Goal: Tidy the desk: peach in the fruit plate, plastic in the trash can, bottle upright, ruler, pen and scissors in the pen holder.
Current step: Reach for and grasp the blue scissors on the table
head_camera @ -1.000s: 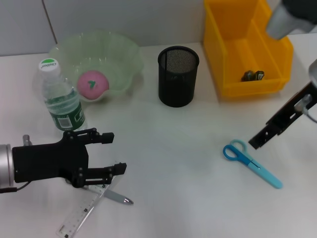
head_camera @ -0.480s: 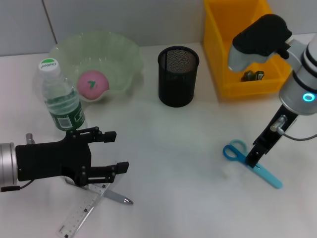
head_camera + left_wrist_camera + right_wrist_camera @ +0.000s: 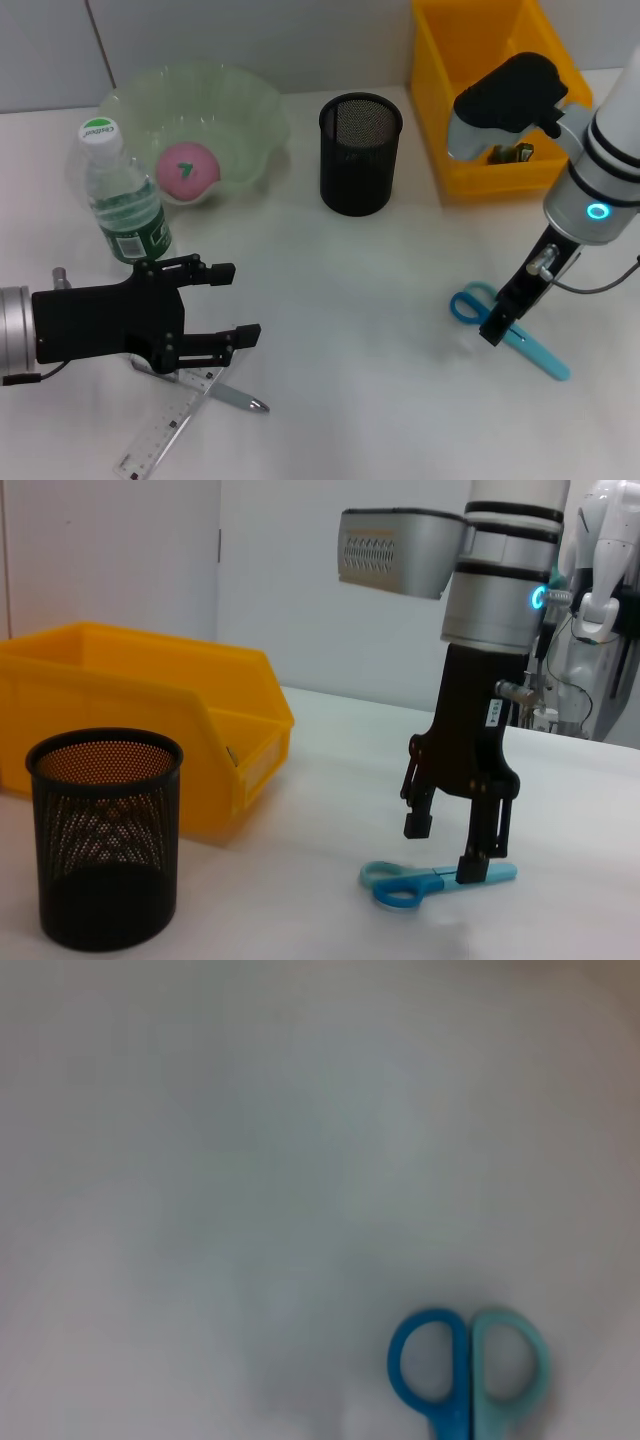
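Observation:
Blue scissors (image 3: 543, 354) lie flat on the white desk at the right. My right gripper (image 3: 497, 328) is open and points down, just above their pivot, one finger on each side; the left wrist view shows this gripper (image 3: 447, 845) over the scissors (image 3: 400, 888). The right wrist view shows only the scissor handles (image 3: 468, 1370). My left gripper (image 3: 238, 303) is open and empty at the left, above the clear ruler (image 3: 165, 430) and pen (image 3: 237, 399). The peach (image 3: 187, 168) lies in the green fruit plate (image 3: 240, 105). The bottle (image 3: 120, 200) stands upright. The black mesh pen holder (image 3: 360, 155) is empty.
A yellow bin (image 3: 445, 100) stands at the back right with a dark crumpled piece (image 3: 510, 152) inside. The pen holder (image 3: 100, 840) and bin (image 3: 120, 680) also show in the left wrist view. Bare desk lies between the two arms.
My right arm has swung in from the right and come down over the scissors. My left gripper has stayed almost still.

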Controlling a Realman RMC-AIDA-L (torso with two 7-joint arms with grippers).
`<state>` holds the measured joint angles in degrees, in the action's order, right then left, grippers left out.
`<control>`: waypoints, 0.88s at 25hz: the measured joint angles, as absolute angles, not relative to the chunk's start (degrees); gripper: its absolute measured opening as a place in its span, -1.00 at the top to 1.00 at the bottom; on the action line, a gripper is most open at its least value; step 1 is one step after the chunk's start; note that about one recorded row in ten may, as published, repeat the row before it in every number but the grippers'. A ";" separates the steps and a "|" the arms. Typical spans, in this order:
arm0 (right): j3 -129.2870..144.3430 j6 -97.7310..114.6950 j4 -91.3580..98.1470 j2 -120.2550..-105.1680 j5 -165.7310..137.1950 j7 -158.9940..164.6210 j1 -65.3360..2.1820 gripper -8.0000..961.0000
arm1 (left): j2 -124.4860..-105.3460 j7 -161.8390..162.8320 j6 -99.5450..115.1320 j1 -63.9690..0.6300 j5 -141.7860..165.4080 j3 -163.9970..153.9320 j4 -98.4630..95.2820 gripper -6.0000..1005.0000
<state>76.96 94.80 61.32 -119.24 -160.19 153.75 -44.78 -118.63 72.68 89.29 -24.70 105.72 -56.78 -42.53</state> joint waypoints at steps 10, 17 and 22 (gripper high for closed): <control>79.00 92.13 58.25 -119.35 -159.31 153.68 -45.07 -0.66 | -118.56 72.68 89.29 -24.55 105.72 -56.77 -42.51 -0.60; 79.52 91.59 58.02 -119.35 -159.31 153.76 -45.06 -0.64 | -118.56 72.68 89.29 -24.42 105.73 -56.57 -42.46 -0.60; 79.54 91.49 57.53 -119.35 -159.31 153.84 -44.97 -0.30 | -118.56 72.68 89.29 -24.35 105.73 -56.57 -42.45 -0.60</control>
<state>79.54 91.49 57.53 -119.35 -159.31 153.84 -44.97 -118.56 72.68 89.29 -24.35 105.73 -56.57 -42.45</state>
